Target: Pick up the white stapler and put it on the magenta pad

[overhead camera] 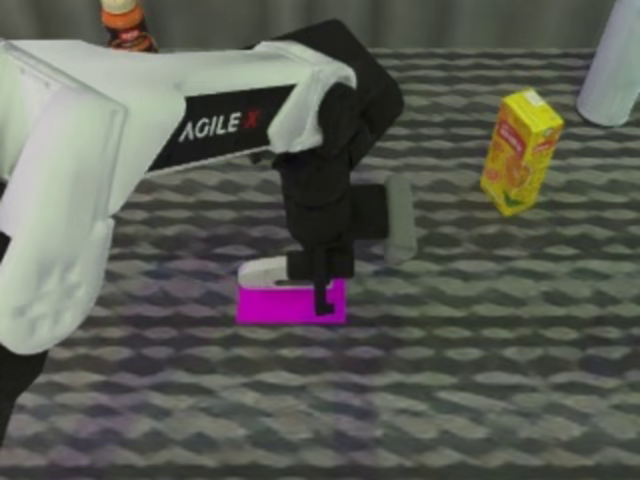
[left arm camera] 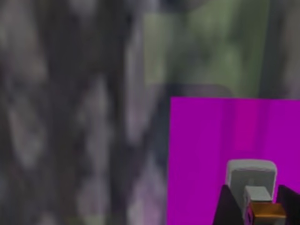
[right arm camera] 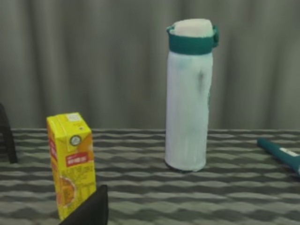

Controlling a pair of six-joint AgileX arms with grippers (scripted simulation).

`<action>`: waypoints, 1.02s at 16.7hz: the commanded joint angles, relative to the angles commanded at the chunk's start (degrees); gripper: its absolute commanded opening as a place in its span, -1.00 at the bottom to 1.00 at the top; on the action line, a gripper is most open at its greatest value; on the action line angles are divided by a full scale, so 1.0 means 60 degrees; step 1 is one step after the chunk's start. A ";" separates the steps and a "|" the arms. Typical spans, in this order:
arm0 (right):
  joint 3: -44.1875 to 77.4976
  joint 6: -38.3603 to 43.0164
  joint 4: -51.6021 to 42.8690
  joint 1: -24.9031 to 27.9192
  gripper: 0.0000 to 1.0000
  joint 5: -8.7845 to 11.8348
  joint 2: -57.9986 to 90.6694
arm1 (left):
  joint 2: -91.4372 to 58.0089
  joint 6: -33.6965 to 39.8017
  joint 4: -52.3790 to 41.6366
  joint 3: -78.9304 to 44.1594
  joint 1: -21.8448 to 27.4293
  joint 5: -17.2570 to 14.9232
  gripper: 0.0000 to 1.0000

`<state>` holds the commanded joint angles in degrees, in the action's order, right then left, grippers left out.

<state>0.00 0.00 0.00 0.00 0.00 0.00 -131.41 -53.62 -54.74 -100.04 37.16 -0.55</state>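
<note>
We see three containers standing on the patterned table (overhead camera: 480,330), and none of them shows its inside. The yellow juice carton (overhead camera: 520,150) stands closed on the right side of the table. Farther right, at the far edge, stands the white bottle (overhead camera: 612,70) with a green cap (right arm camera: 192,40); the cap is on it. At the far left, behind our left arm (overhead camera: 150,130), a brown bottle (overhead camera: 127,25) with an orange-and-white top is partly hidden.

The white stapler (overhead camera: 268,272) lies over the far edge of the magenta pad (overhead camera: 275,305), near the middle of the table. Its long axis runs left to right, along the far side of the pad. One rounded end points left and is free; the other end is hidden under the gripper. We cannot tell if the stapler rests on the pad or hangs just above it.

Our left gripper (overhead camera: 322,290) is directly over the pad and is closed on the stapler: in the left wrist view the two dark fingers (left arm camera: 228,206) stand on both sides of the white body (left arm camera: 251,176).

Our right gripper (right arm camera: 89,211) is only a dark finger at the edge of its own wrist view, and we cannot tell if it is open or closed. A teal object (right arm camera: 281,153) lies on the table near the white bottle.
</note>
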 joint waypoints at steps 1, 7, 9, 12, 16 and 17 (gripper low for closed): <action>0.0000 0.0000 0.0000 0.0000 1.00 0.0000 0.0000 | 0.0000 0.0000 0.0000 0.0000 0.0000 0.0000 -0.85; 0.0000 0.0000 0.0000 0.0000 1.00 0.0000 0.0000 | 0.0000 0.0000 0.0000 0.0000 0.0000 0.0000 0.06; 0.0000 0.0000 0.0000 0.0000 1.00 0.0000 0.0000 | 0.0000 0.0000 0.0000 0.0000 0.0000 0.0000 0.36; 0.0000 0.0000 0.0000 0.0000 1.00 0.0000 0.0000 | 0.0000 0.0000 0.0000 0.0000 0.0000 0.0000 0.81; 0.0000 0.0000 0.0000 0.0000 1.00 0.0000 0.0000 | 0.0000 0.0000 0.0000 0.0000 0.0000 0.0000 1.00; 0.0000 0.0000 0.0000 0.0000 1.00 0.0000 0.0000 | 0.0000 0.0000 0.0000 0.0000 0.0000 0.0000 1.00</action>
<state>0.00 0.00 0.00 0.00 0.00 0.00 -131.41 -53.62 -54.74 -100.04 37.16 -0.55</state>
